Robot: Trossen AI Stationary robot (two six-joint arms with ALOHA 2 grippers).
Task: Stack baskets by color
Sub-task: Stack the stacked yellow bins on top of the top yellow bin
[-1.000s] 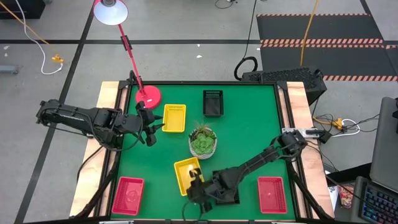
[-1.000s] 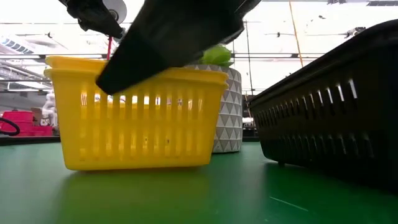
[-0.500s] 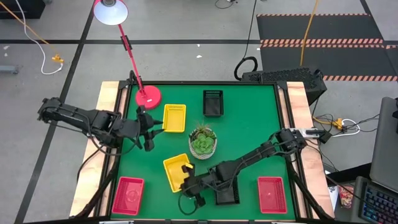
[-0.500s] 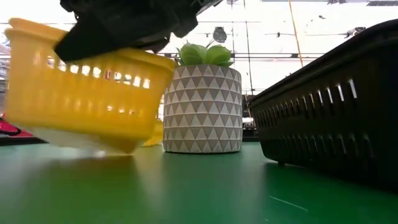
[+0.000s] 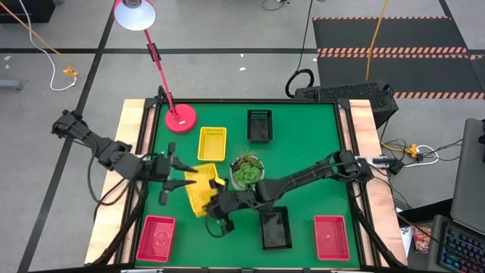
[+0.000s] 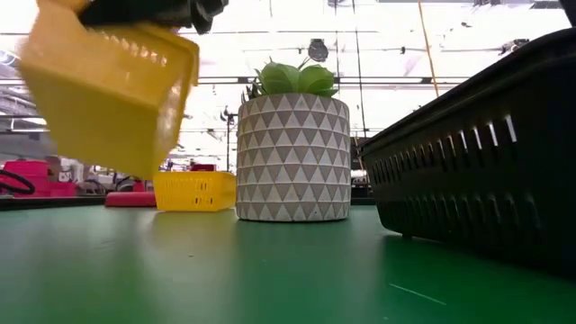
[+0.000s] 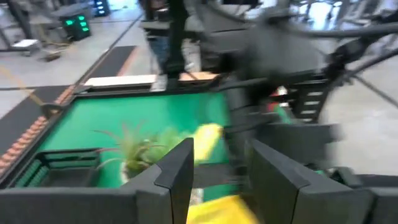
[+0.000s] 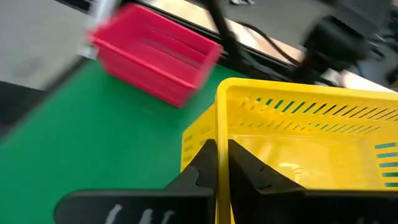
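A yellow basket (image 5: 198, 189) is held tilted above the table (image 5: 303, 152), at nine o'clock from the potted succulent (image 5: 246, 172), its wall pinched by the closed right gripper (image 5: 218, 206). The left gripper (image 5: 178, 179), jaws parted and empty, is seen beside it.

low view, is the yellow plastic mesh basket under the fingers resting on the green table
No, the yellow plastic mesh basket hangs tilted in the air, with clear space between its underside and the green table.
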